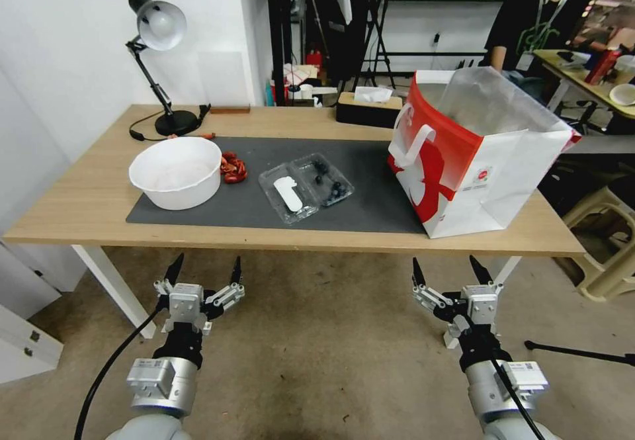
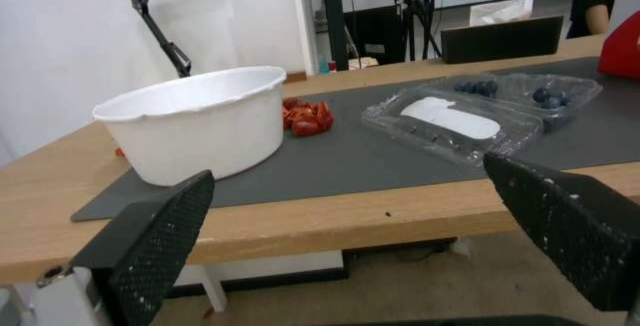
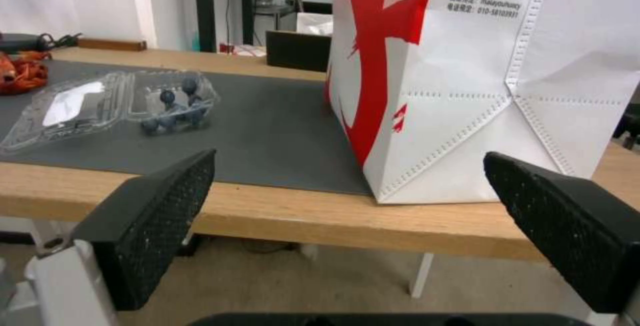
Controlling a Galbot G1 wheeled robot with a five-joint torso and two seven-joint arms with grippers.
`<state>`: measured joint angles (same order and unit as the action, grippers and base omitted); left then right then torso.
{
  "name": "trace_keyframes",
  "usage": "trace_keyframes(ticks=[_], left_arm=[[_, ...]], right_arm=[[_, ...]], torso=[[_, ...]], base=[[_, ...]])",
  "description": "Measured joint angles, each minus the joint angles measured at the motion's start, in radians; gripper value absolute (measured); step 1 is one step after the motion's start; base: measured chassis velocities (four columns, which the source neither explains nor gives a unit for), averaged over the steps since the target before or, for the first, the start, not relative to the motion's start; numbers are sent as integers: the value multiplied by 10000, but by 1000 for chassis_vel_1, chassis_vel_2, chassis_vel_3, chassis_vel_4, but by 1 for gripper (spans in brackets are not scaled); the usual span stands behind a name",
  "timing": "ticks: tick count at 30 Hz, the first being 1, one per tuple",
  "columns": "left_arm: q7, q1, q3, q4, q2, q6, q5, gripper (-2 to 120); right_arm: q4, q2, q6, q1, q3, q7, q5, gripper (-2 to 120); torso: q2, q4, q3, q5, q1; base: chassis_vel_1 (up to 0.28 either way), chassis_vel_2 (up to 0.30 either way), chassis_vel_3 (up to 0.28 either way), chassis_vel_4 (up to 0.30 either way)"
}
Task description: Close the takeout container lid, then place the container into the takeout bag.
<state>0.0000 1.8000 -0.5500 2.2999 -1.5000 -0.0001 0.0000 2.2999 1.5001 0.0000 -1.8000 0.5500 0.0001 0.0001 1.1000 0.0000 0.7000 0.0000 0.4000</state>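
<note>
- My left gripper (image 1: pixel 204 271) hangs low in front of the table's near edge, over the floor, its two black fingers spread wide apart and holding nothing.
- My right gripper (image 1: pixel 448 269) hangs the same way before the near edge, further right, fingers apart and empty too.
- The wooden table (image 1: pixel 79 208) stands just past both grippers; a dark grey mat (image 1: pixel 370 208) covers most of its middle.
- On the mat near its left end sits a big white bowl (image 1: pixel 176 172), round and empty as far as I can see.
- Just beside the bowl, toward the middle, lies a small heap of red bits (image 1: pixel 233 168).
- The container (image 1: pixel 329 177) lies open and flat around the middle of the mat, well apart from the bowl; a few dark blueberries (image 1: pixel 336 190) sit in its tray half.
- The container lid (image 1: pixel 288 194) is folded back flat on the mat on the bowl's side of the tray, its white label facing up.
- The bag (image 1: pixel 473 175) stands upright at the table's right end, partly on the mat, close to the near edge, mouth open with silvery lining showing, a white handle drooping down its red side.
- A black desk lamp (image 1: pixel 159 63) stands at the far left corner.
- A dark tissue box (image 1: pixel 368 106) rests along the far edge, behind the mat.
</note>
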Motion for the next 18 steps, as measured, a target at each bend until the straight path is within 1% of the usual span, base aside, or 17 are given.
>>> trace_keyframes(ticks=[18], left_arm=[[0,0,0,0,0,0,0,100]], right_arm=[[1,0,0,0,0,0,0,100]], torso=[[-1,0,0,0,0]], base=[[0,0,0,0]])
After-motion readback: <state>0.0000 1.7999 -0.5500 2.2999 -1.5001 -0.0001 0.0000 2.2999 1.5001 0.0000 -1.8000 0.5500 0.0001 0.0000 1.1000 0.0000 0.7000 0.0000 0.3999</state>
